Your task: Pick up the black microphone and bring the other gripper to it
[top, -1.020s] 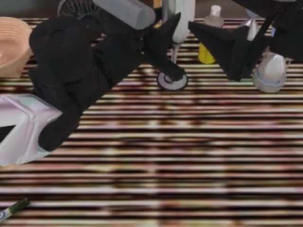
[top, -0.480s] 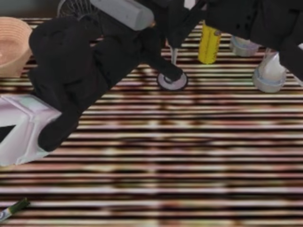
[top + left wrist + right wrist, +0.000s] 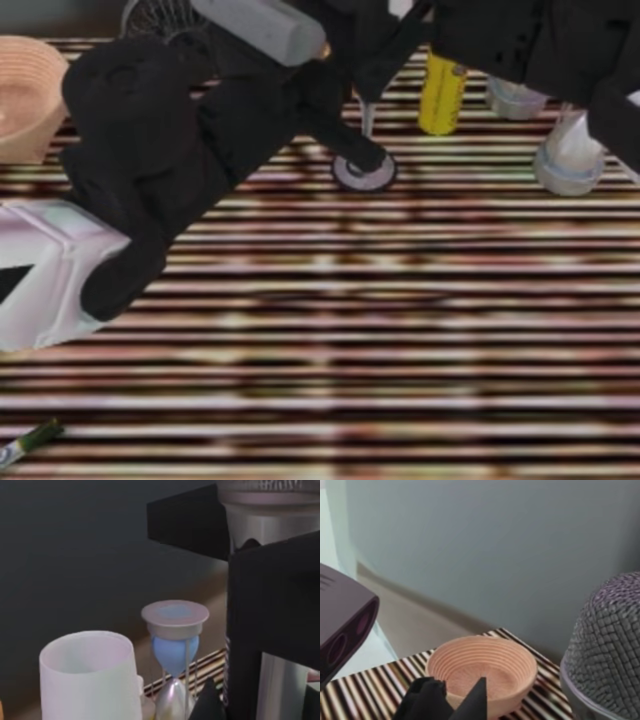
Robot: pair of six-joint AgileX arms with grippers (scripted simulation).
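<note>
The black microphone's grey mesh head (image 3: 610, 650) looms close beside my right gripper (image 3: 452, 694), whose dark fingers stand slightly apart with the microphone's handle between them. In the left wrist view the same silver head (image 3: 267, 510) hangs high above the table, over a black block (image 3: 272, 630). One left fingertip (image 3: 207, 705) shows beside it. From above, my left gripper (image 3: 350, 95) reaches toward the back middle, shut on the microphone, which the arms hide there. My all-black right gripper (image 3: 395, 45) meets it from the right.
A wooden bowl (image 3: 25, 95) sits at the back left, with a wire fan (image 3: 160, 15) behind. A wine glass base (image 3: 364, 172), yellow bottle (image 3: 440, 95), white cup (image 3: 515, 98) and hourglass (image 3: 570, 155) crowd the back. A small brush (image 3: 30, 440) lies front left.
A second ago my right gripper was farther right, beside the yellow bottle. It has swung left and back to my left gripper, then stayed still. The left arm has not moved.
</note>
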